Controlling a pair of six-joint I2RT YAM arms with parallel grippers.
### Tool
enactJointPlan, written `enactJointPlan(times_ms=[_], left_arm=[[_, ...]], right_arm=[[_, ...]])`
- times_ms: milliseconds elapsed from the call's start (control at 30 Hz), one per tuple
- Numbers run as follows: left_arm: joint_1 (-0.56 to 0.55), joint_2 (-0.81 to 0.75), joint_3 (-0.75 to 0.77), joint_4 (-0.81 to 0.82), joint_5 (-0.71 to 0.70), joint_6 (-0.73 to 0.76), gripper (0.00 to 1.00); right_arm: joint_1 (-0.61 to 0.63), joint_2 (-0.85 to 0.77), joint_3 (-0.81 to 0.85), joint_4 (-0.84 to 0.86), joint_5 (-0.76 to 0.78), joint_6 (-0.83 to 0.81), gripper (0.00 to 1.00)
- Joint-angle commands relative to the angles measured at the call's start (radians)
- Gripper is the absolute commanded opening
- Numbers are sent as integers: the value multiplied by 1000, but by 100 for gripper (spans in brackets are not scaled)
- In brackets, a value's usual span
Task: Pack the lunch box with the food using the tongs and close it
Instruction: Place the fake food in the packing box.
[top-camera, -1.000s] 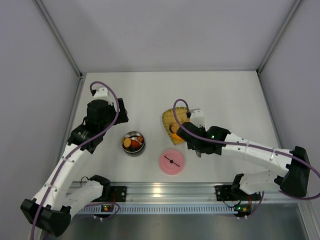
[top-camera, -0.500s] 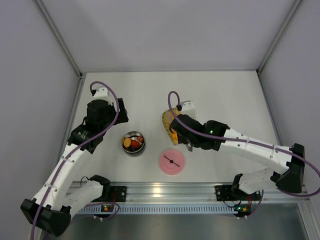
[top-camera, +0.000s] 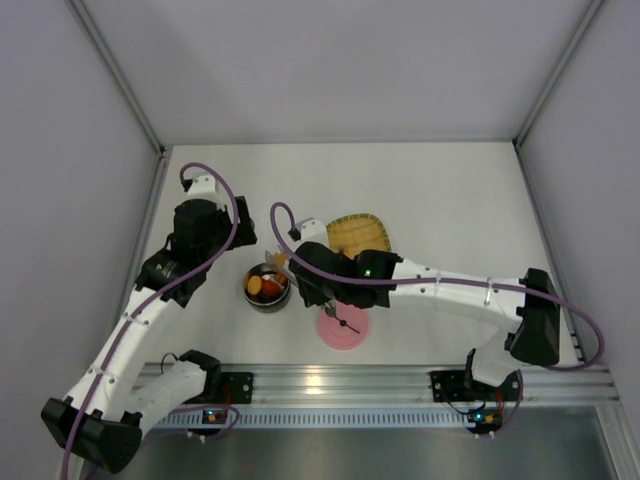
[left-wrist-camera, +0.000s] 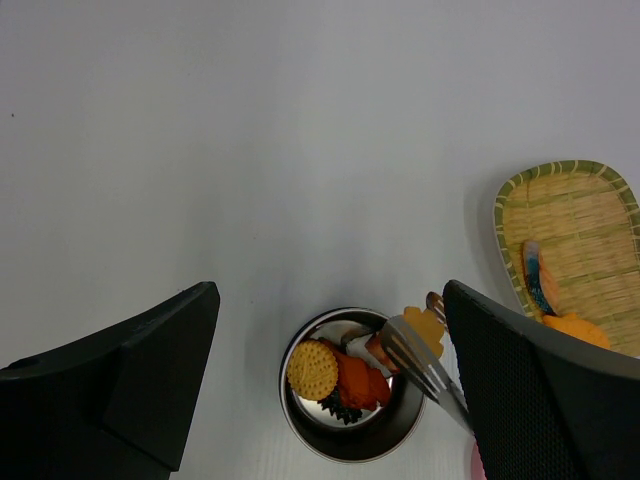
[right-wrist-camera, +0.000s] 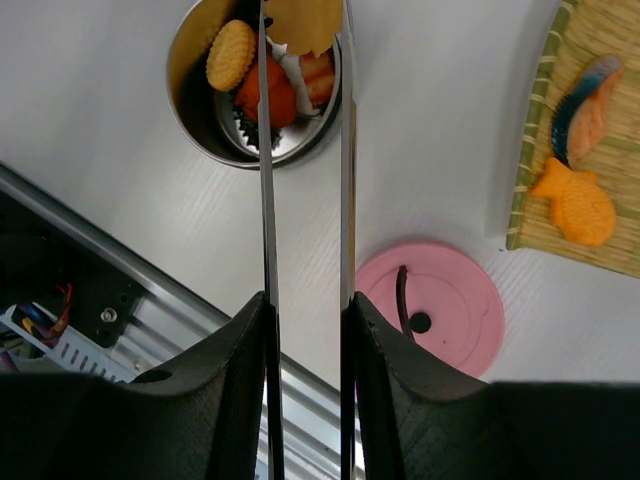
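The lunch box (top-camera: 268, 287) is a small steel bowl holding a round cookie (left-wrist-camera: 312, 370) and red and orange food (left-wrist-camera: 362, 381). My right gripper (right-wrist-camera: 305, 310) is shut on the tongs (right-wrist-camera: 266, 200), both pale arms squeezed between its fingers. The tongs' tips pinch a tan food piece (right-wrist-camera: 305, 20) over the far rim of the lunch box (right-wrist-camera: 190, 110); in the left wrist view the tongs (left-wrist-camera: 425, 365) hold that piece (left-wrist-camera: 425, 322) at the bowl's right edge. My left gripper (left-wrist-camera: 330, 290) hangs open above the bowl (left-wrist-camera: 350, 445), holding nothing. The pink lid (top-camera: 343, 325) lies flat on the table.
A yellow woven tray (top-camera: 358, 233) sits behind the lid; on the tray (right-wrist-camera: 600, 40) lie an orange fish-shaped piece (right-wrist-camera: 578, 205) and a salmon-coloured slice (right-wrist-camera: 585, 110). The metal rail (top-camera: 320, 380) runs along the near edge. Grey walls enclose the table.
My right arm has swung left from over the yellow tray to over the lunch box, carrying the tongs and the tan piece. The left arm has not moved.
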Motion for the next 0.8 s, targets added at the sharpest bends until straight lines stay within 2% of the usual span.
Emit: enactJointPlan(times_ms=[0, 400, 767], left_arm=[[5, -5, 1, 15, -2, -3, 98], [7, -6, 1, 13, -4, 0, 99], [5, -8, 1, 11, -4, 0, 98]], right_arm=[[24, 26, 75, 94, -35, -14, 32], [42, 100, 110, 110, -51, -15, 33], [44, 103, 109, 103, -49, -15, 39]])
